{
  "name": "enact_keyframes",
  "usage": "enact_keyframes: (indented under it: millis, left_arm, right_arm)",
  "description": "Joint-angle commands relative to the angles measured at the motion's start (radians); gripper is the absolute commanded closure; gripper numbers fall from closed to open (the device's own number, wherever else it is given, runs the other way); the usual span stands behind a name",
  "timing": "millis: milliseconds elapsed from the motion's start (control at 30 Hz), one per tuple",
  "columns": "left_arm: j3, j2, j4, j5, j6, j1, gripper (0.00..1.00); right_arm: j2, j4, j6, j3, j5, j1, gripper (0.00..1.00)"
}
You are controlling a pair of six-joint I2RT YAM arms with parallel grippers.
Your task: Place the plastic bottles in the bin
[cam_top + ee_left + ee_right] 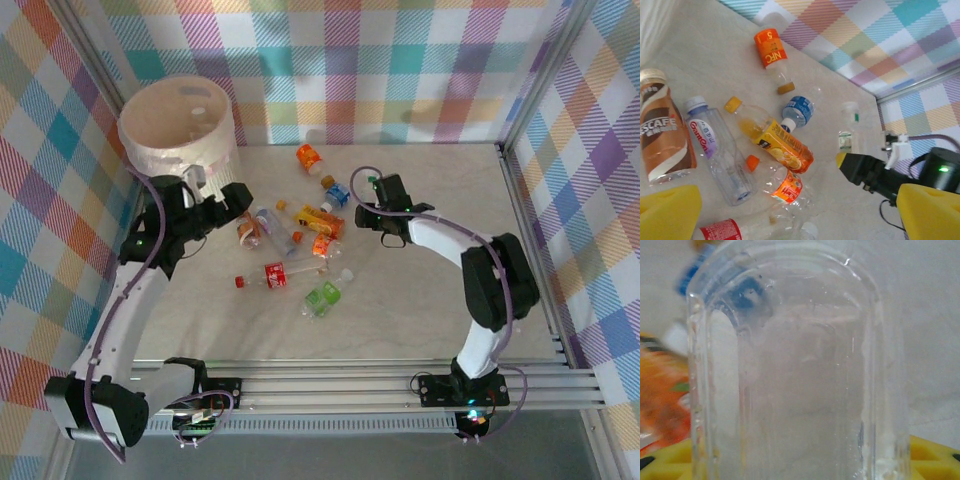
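The cream-white bin (178, 125) stands at the back left. Several plastic bottles lie in the middle of the table: a brown one (662, 135), a clear blue-capped one (720, 150), a yellow-orange juice bottle (775, 142), an orange-labelled one (782, 182), a red-labelled one (272, 276) and a green one (323, 297). My left gripper (228, 200) hovers open above them, just in front of the bin, its yellow fingers (667, 212) wide apart. My right gripper (368, 212) is shut on a clear bottle (800, 380) that stretches forward between its yellow pads (935, 455).
An orange bottle (309, 157) lies alone near the back wall, and a blue-labelled one (799, 111) sits beside the pile. Checked cloth walls and a metal frame (520, 200) close in the table. Bare tabletop lies at the right and front.
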Motion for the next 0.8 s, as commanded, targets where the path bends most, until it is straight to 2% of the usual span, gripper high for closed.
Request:
enact_keyframes:
  millis: [0, 67, 233, 333, 400, 500, 667, 767]
  left_arm:
    - [0.012, 0.033, 0.072, 0.019, -0.028, -0.054, 0.00]
    - [0.011, 0.061, 0.095, 0.019, -0.049, -0.087, 0.00]
    - [-0.026, 0.130, 0.290, 0.048, -0.139, -0.173, 0.00]
    - [-0.032, 0.185, 0.379, 0.062, -0.174, -0.238, 0.00]
    - [-0.016, 0.221, 0.383, 0.046, -0.174, -0.280, 0.00]
    - [-0.017, 0.250, 0.408, -0.035, -0.193, -0.334, 0.00]
    - [-0.062, 0.258, 0.507, -0.106, -0.263, -0.363, 0.00]
    - [-0.084, 0.262, 0.558, -0.081, -0.270, -0.366, 0.01]
  right_arm:
    - [-0.083, 0.079, -0.126, -0.036, -0.143, 0.014, 0.57]
    - [-0.129, 0.105, -0.153, -0.064, -0.177, 0.025, 0.58]
    - [-0.194, 0.113, -0.219, -0.079, -0.291, 0.062, 0.58]
    - [-0.215, 0.108, -0.272, -0.073, -0.315, 0.108, 0.57]
    - [-0.221, 0.102, -0.291, -0.066, -0.314, 0.136, 0.57]
    - [-0.224, 0.101, -0.305, -0.055, -0.308, 0.176, 0.57]
    - [-0.239, 0.129, -0.310, -0.055, -0.315, 0.218, 0.55]
    - [-0.244, 0.144, -0.298, -0.051, -0.351, 0.222, 0.54]
